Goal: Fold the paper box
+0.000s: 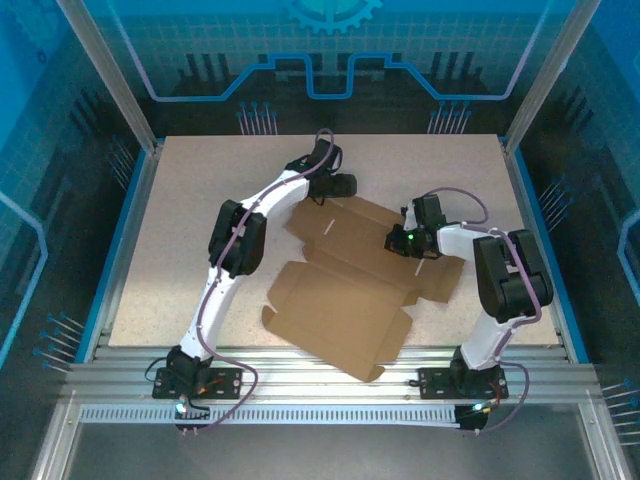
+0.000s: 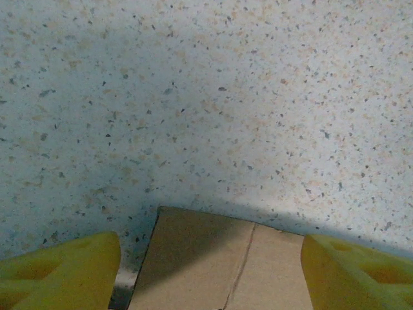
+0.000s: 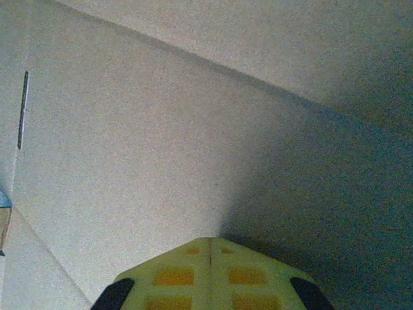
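1. The paper box (image 1: 340, 300) is lying opened out and mostly flat on the counter (image 1: 200, 200), in the middle and reaching toward the near edge; no wall is standing up yet, so the folding is looking to be at an early stage
2. The left fingers (image 2: 61, 271) are hanging released and wide apart at the far edge of the box, with the end of a brown flap (image 2: 206, 265) showing between them; they are straddling it, not pinching it
3. The right fingers (image 3: 210, 278) are clenched tip to tip, low over a flat panel (image 3: 161, 161) on the right side of the box, near a thin white slot (image 3: 24, 110); whether they are pinching the card I cannot tell
4. The step in hand is appearing to be the raising of the far flap, with the right arm acting as a hold-down
5. The next move is likely calling for the left fingers to be closing on the flap edge and swinging it up along its crease, while the right side is keeping the sheet from sliding
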You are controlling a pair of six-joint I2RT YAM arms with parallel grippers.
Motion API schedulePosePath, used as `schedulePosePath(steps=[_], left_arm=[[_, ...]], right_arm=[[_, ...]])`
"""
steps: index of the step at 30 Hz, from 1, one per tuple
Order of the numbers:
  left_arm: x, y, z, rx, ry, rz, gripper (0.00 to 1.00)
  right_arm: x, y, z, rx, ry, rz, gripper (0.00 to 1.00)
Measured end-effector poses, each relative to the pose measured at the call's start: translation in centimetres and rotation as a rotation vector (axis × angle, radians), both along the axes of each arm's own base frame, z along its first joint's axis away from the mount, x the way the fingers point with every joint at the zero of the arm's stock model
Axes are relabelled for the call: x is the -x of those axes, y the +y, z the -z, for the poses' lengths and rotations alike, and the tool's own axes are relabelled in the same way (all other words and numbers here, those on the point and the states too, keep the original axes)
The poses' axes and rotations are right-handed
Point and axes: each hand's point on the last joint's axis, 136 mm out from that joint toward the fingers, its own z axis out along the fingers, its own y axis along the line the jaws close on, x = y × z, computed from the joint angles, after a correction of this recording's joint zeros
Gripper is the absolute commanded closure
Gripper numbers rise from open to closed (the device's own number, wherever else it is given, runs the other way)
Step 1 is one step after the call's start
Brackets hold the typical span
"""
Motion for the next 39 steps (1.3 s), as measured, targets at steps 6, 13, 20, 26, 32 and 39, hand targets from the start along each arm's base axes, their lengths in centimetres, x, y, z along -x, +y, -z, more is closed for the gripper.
schedulePosePath(steps=[6, 13, 20, 26, 32, 39], left_arm=[[0.3, -0.6, 0.0, 0.032, 0.013, 0.026, 0.28], [0.4, -1.8, -0.1, 0.087, 0.001, 0.075, 0.3], [0.9, -2.0, -0.8, 0.101, -0.012, 0.088, 0.3], [1.9, -4.1, -3.5, 0.133, -0.052, 0.137, 0.31], [3.1, -6.1, -4.2, 0.143, -0.061, 0.175, 0.31], [3.5, -6.7, -4.2, 0.166, -0.045, 0.19, 0.32]], right_arm=[[0.0, 0.0, 0.0, 0.0, 0.0, 0.0, 1.0], [0.1, 0.0, 0.3, 0.002, 0.007, 0.0, 1.0], [0.1, 0.0, 0.4, -0.001, 0.012, -0.001, 1.0], [0.1, 0.1, 0.4, -0.004, 0.011, 0.001, 1.0], [0.0, 0.1, 0.4, -0.006, 0.011, 0.0, 1.0], [0.0, 0.1, 0.5, -0.006, 0.011, 0.0, 1.0]])
